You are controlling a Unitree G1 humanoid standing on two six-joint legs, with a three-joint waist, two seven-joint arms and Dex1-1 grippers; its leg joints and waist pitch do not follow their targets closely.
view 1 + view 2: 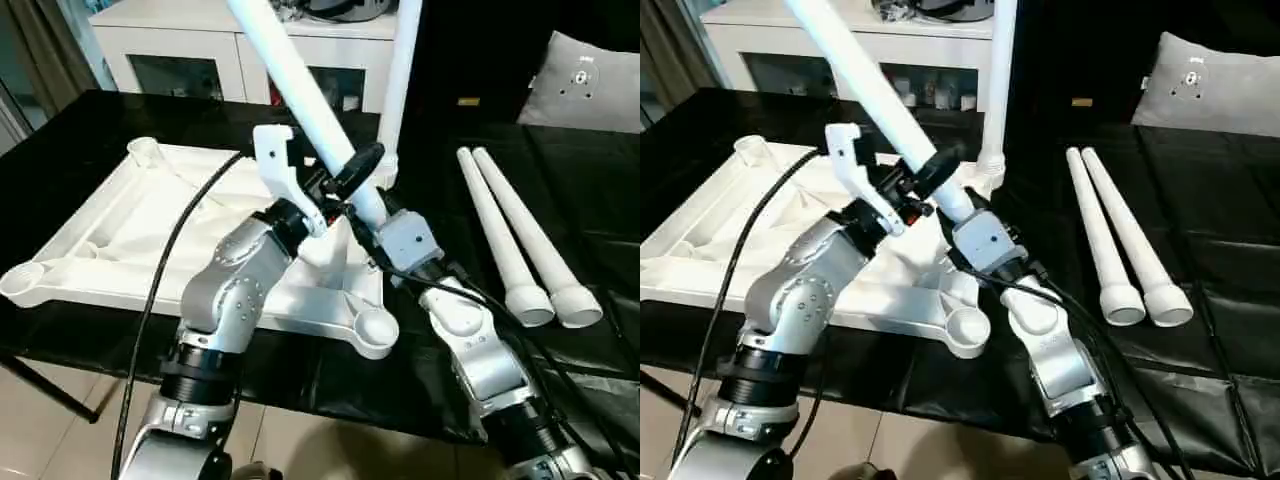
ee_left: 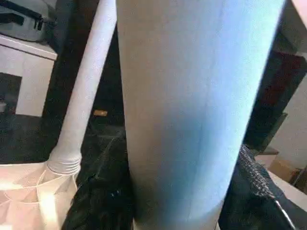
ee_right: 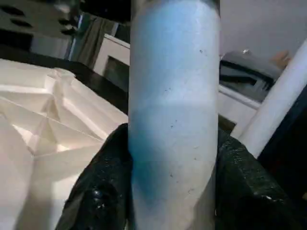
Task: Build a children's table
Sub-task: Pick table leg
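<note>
Held leg (image 1: 300, 85): slanted over upturned table top (image 1: 120, 225), clamped by left end effector (image 1: 335, 185) and right end effector (image 1: 372, 228).
Spare legs (image 1: 520, 240): flat on tabletop (image 1: 600, 200).
Fitted leg (image 1: 400, 80): upright in far corner.

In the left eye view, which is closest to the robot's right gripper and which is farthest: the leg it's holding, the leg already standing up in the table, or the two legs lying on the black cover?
1. The held leg, inside the right gripper.
2. The standing leg, just behind it, in the tabletop's far corner.
3. The two loose legs, off to the right.
</note>
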